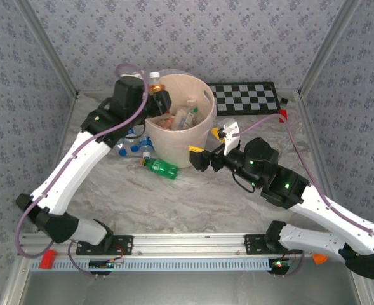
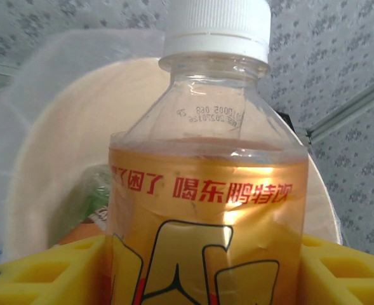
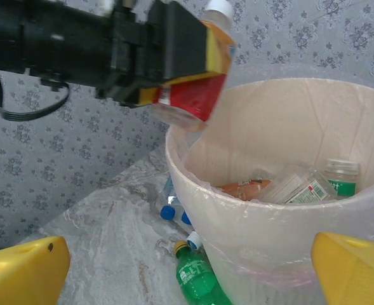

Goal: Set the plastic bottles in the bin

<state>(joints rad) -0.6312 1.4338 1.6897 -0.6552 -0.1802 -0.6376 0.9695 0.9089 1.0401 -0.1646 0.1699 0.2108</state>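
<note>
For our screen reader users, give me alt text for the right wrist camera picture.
The left gripper holds an orange bottle above the rim of the cream bin, which has several bottles inside. A green bottle lies on the table beside it.
</note>
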